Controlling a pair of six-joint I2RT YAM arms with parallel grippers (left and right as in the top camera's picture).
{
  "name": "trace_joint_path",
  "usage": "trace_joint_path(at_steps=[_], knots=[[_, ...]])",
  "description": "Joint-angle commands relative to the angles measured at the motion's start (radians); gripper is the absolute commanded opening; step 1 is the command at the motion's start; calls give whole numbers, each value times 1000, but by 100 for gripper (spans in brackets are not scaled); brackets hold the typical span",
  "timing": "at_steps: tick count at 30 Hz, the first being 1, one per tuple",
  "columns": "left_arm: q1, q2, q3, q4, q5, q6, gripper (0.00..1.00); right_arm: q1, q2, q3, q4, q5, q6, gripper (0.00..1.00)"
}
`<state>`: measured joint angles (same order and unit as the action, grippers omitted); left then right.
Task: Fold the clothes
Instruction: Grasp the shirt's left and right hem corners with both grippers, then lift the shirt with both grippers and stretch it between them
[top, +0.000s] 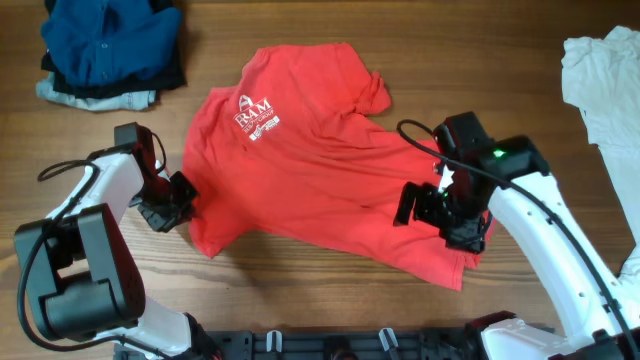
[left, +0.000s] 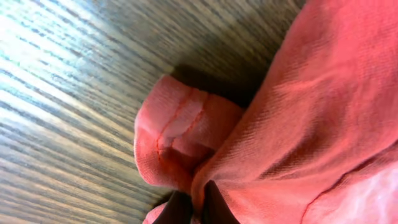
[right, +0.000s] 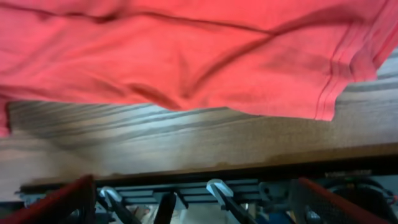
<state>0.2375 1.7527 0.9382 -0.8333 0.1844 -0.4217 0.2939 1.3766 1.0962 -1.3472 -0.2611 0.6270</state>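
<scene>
Wood tbl (top: 450, 40), red tee (top: 310, 170), blue pile (top: 110, 45), white cloth (top: 605, 70)

We see bare table (top: 450, 40) along the far side, between the blue clothes pile (top: 110, 50) in the far left corner and the white cloth (top: 600, 80) in the far right corner. The red shirt (top: 320, 170) fills the middle. Our left gripper (top: 185, 205) sits at its left edge, and our right gripper (top: 420, 205) is over its near right part. Between our arms, near us, the wood is bare.
</scene>
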Motion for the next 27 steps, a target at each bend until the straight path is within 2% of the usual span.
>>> trace_joint_path(at_steps=[1,4,8,15,17,19,24,27], knots=[[49,28,-23,61,-33,-98,4,6,-6,-96,53,11,89,99],[179,28,-23,58,-35,-110,4,6,-6,-222,151,11,173,100],[233,28,-23,59,-36,-106,4,6,-6,-319,212,28,318,100],[233,28,-23,64,-36,-106,4,14,-6,-475,212,-54,308,96],[233,28,-23,64,-36,-106,4,14,-6,-514,260,-52,289,90],[233,28,-23,65,-36,-106,4,14,-6,-534,312,-37,289,89],[233,28,-23,64,-35,-87,4,14,-6,-576,452,28,290,89],[233,28,-23,64,-35,-87,4,14,-6,-582,460,24,293,89]])
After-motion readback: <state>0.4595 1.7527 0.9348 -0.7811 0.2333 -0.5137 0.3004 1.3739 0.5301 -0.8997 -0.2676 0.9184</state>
